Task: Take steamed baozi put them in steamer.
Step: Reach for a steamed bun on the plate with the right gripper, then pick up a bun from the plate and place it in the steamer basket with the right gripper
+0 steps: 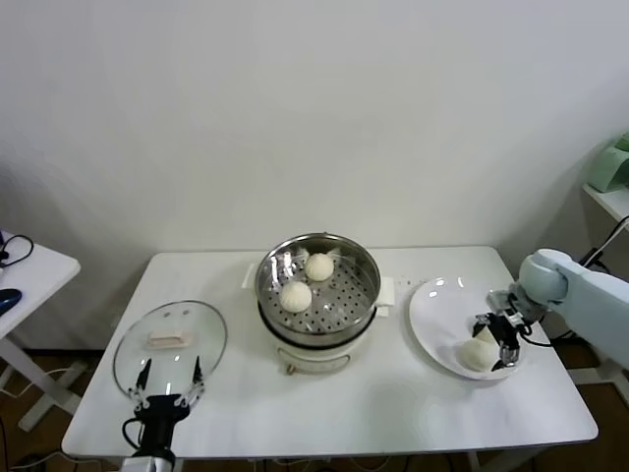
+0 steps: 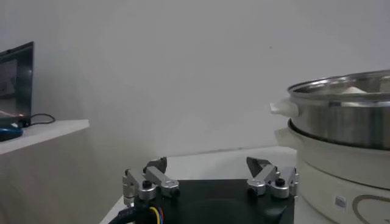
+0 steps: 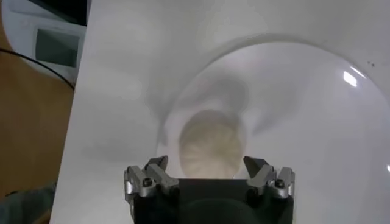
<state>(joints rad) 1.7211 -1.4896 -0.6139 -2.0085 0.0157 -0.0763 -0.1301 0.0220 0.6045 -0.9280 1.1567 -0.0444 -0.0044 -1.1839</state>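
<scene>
right gripper (image 1: 494, 339): spread wide over a baozi (image 1: 478, 354) on the plate (image 1: 437, 305) (near table edge)
left gripper (image 1: 168, 385): parted, idle at front edge
steamer (image 1: 364, 270): two buns

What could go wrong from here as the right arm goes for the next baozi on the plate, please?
The right gripper is open over a baozi lying near the white plate's edge; closing off-centre may push it off. Squeezing hard may dent the soft dough. Two baozi already fill part of the steamer, so a drop may land on them.
</scene>
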